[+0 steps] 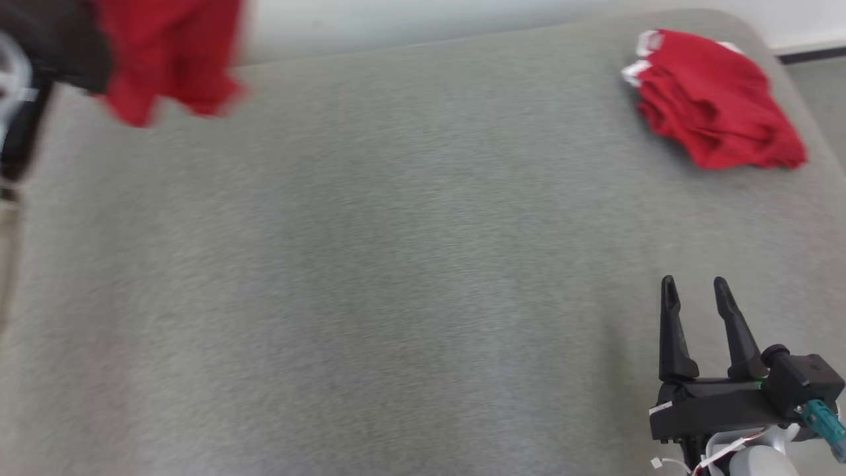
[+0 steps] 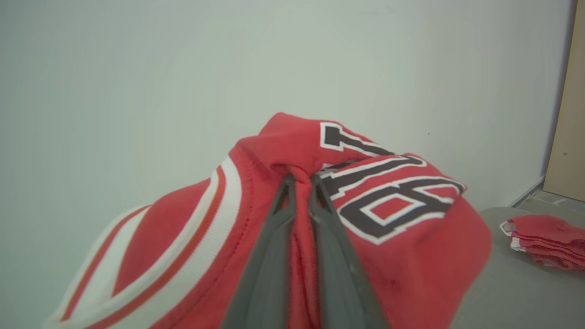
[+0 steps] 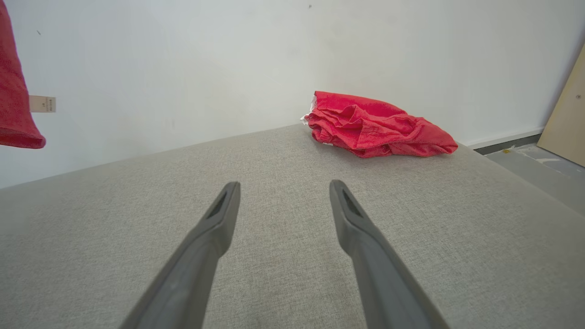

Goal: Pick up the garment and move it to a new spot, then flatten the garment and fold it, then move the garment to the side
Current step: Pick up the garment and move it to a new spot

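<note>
Red crumpled jersey (image 2: 402, 237) pinched in the left gripper (image 2: 301, 180) over the grey woven bench (image 1: 396, 264), far-left corner; right gripper (image 1: 693, 283) splayed, empty.

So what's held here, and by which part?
The left gripper is shut on the red jersey, pinching a fold between its striped trim and the number. The right gripper is open and empty.

dark tapered fingers (image 1: 673, 330), teal connector (image 1: 819, 415)

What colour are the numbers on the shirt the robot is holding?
Black with white outlines, on the red jersey. The left wrist view shows them best.
</note>
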You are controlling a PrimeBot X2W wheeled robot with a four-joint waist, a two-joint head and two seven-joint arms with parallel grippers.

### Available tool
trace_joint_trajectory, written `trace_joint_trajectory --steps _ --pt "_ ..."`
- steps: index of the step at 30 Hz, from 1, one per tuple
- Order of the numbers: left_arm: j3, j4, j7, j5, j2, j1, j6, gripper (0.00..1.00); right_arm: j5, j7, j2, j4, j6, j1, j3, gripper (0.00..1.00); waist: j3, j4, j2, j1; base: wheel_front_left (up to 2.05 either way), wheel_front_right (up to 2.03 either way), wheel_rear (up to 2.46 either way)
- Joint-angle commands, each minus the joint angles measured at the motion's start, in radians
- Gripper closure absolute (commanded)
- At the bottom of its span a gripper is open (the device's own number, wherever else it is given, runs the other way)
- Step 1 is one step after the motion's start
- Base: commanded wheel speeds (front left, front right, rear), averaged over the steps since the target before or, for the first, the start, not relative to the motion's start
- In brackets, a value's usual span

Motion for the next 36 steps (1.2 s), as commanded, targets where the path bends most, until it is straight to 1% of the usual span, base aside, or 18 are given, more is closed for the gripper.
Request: trace_joint_trajectory --steps 1,3,4,5,10,15,18,25,26,27,31,36 --pt "-0.011 -0.033 0.012 -0.003 -0.018 0.012 0.009 1.0 0.014 -0.008 0.002 0.007 -0.003 0.004 0.006 0.0 -0.02 -0.086 0.0 0.0001 0.0 0.0 0.0" --pt "-0.031 -0.072 0.029 -0.008 -0.046 0.031 0.019 1.0 0.019 -0.012 0.002 0.016 -0.003 -0.002 0.008 0.0 -0.016 -0.113 0.0 0.0001 0.0 0.0 0.0" --pt "-0.05 -0.103 0.035 -0.013 -0.076 0.05 0.026 1.0 0.025 -0.015 0.002 0.023 -0.003 -0.007 0.012 0.0 -0.012 -0.135 0.0 0.0001 0.0 0.0 0.0" --pt "-0.059 -0.115 0.037 -0.017 -0.092 0.063 0.033 1.0 0.027 -0.017 0.002 0.026 -0.003 -0.009 0.014 0.0 -0.01 -0.145 0.0 0.0001 0.0 0.0 0.0" --pt "-0.117 -0.138 0.013 -0.03 -0.166 0.166 0.051 1.0 0.035 -0.018 0.002 0.039 -0.003 -0.01 0.021 0.0 -0.008 -0.167 0.0 0.0001 0.0 0.0 0.0" --pt "-0.162 -0.1 -0.028 -0.046 -0.208 0.318 0.067 1.0 0.044 -0.019 0.002 0.033 -0.003 -0.017 0.039 0.0 -0.005 -0.172 0.0 0.0001 0.0 0.0 0.0" --pt "-0.179 -0.062 -0.067 -0.052 -0.217 0.405 0.076 1.0 0.045 -0.018 0.002 0.03 -0.003 -0.019 0.052 0.0 -0.001 -0.171 0.0 0.0001 0.0 0.0 0.0" --pt "-0.219 0.017 -0.138 -0.063 -0.254 0.535 0.07 1.0 0.031 -0.018 0.002 0.036 -0.003 -0.02 0.062 0.0 -0.003 -0.145 0.0 0.0001 0.0 0.0 0.0" --pt "-0.229 0.028 -0.152 -0.051 -0.258 0.542 0.068 0.56 0.028 -0.018 0.002 0.037 -0.003 -0.019 0.061 0.0 -0.006 -0.137 0.0 0.0001 0.0 0.0 0.0" --pt "-0.232 0.037 -0.167 -0.049 -0.266 0.549 0.068 0.0 0.024 -0.018 0.002 0.038 -0.003 -0.018 0.064 0.0 -0.009 -0.131 0.0 0.0001 0.0 0.0 0.0" --pt "-0.238 0.055 -0.246 -0.038 -0.292 0.539 0.069 0.0 0.007 -0.018 0.002 0.039 -0.003 -0.008 0.06 0.0 -0.031 -0.096 0.0 0.0001 0.0 0.0 0.0" --pt "-0.211 0.044 -0.325 -0.023 -0.295 0.527 0.089 0.0 -0.013 -0.018 0.002 0.035 -0.003 0.003 0.057 0.0 -0.069 -0.049 0.0 0.0001 0.0 0.0 0.0"
